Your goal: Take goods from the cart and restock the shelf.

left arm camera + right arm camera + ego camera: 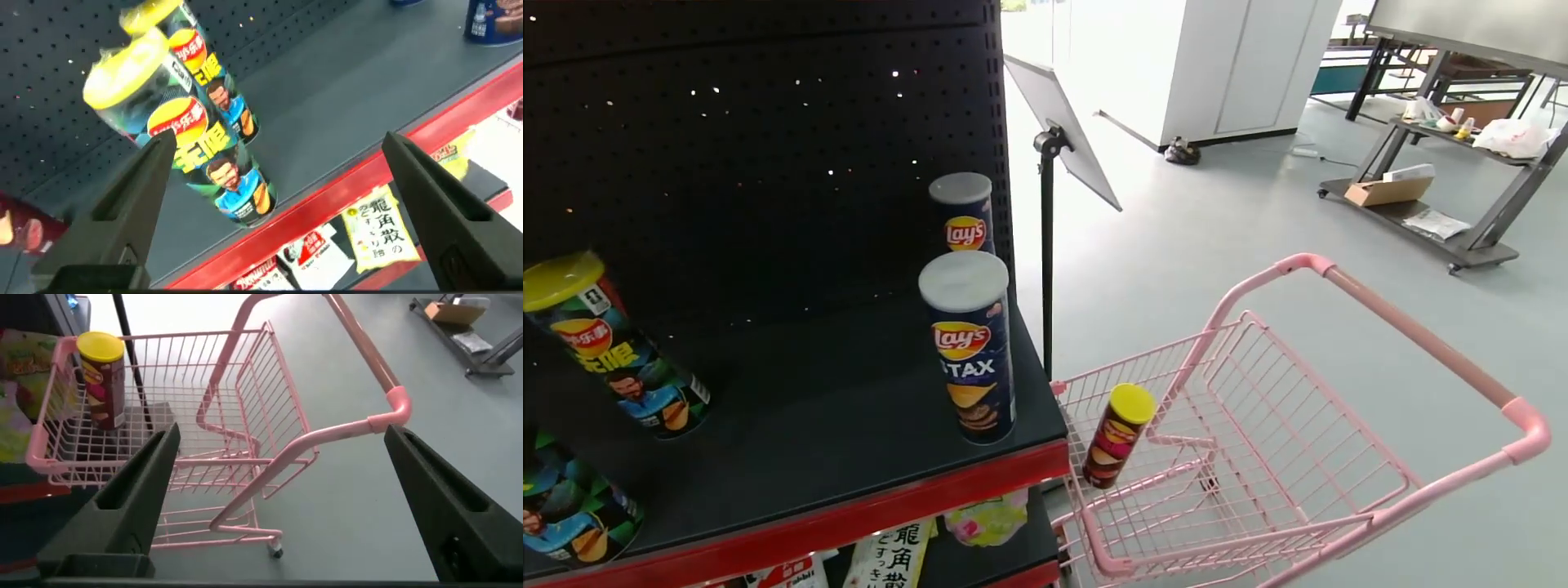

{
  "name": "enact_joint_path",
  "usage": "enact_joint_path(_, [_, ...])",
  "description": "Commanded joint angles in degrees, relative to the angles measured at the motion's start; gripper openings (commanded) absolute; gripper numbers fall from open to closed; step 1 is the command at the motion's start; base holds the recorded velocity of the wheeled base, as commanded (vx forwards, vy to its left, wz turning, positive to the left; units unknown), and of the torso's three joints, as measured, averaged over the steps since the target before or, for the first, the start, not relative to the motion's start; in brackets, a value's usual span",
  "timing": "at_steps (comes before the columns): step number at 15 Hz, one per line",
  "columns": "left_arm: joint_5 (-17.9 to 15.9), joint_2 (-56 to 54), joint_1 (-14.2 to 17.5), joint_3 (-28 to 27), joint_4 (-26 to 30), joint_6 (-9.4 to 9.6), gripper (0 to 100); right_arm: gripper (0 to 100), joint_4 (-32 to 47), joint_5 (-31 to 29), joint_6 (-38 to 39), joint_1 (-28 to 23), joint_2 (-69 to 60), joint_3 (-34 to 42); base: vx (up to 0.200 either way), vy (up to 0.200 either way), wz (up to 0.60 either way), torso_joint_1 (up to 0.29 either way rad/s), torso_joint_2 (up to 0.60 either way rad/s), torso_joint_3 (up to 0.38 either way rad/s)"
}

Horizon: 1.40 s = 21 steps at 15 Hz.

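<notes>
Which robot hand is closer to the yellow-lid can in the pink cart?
Right. The right hand hangs open by the cart, facing the can. The left hand is over at the shelf, open before the green cans.

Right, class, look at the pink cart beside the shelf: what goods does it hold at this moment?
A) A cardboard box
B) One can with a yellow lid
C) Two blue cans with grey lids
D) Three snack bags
B: a single can with a yellow lid stands upright inside the cart, in the corner nearest the shelf; the blue grey-lidded cans stand on the shelf, not in the cart.
</notes>
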Motion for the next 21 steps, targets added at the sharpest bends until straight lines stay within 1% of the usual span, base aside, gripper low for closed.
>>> enact_joint_path(1, [-0.54, -0.48, -0.02, 0.3, 0.02, -0.01, 100, 100, 0.06, 0.12, -0.96, 0.02, -1.67, 0.61, 0.0, 0.0, 0.0, 0.0, 0.0, 0.0])
enact_joint_path(2, [-1.95, -1.63, -0.02, 0.39, 0.02, -0.01, 100, 100, 0.06, -0.06, -1.49, 0.02, -2.29, 1.23, 0.0, 0.0, 0.0, 0.0, 0.0, 0.0])
enact_joint_path(5, [-2.39, -2.77, -0.02, 0.65, 0.11, -0.01, 100, 100, 0.06, 0.03, -1.84, 0.02, -2.38, 1.23, 0.0, 0.0, 0.0, -0.129, 0.33, 0.177])
enact_joint_path(6, [-3.62, -2.95, -0.02, 0.56, 0.02, -0.09, 100, 100, 0.06, 0.03, -1.84, 0.02, -2.64, 1.23, 0.0, 0.0, 0.0, -0.129, 0.35, 0.207])
enact_joint_path(8, [-4.85, -3.91, -0.02, 0.65, 0.11, -0.01, 100, 100, 0.06, 0.03, -1.84, 0.02, -3.17, 1.31, 0.0, 0.0, 0.0, -0.139, 0.36, 0.2])
enact_joint_path(16, [-4.85, -5.76, 0.07, 0.74, 0.11, -0.09, 100, 100, 0.06, 0.03, -1.93, 0.02, -3.69, 1.58, 0.0, 0.0, 0.0, -0.135, 0.36, 0.218])
enact_joint_path(21, [-4.85, -5.76, 0.07, 1.0, 0.11, -0.01, 100, 100, 0.06, -0.41, -1.93, 0.02, -4.49, 3.51, 0.0, 0.0, 0.0, -0.144, 0.4, 0.258])
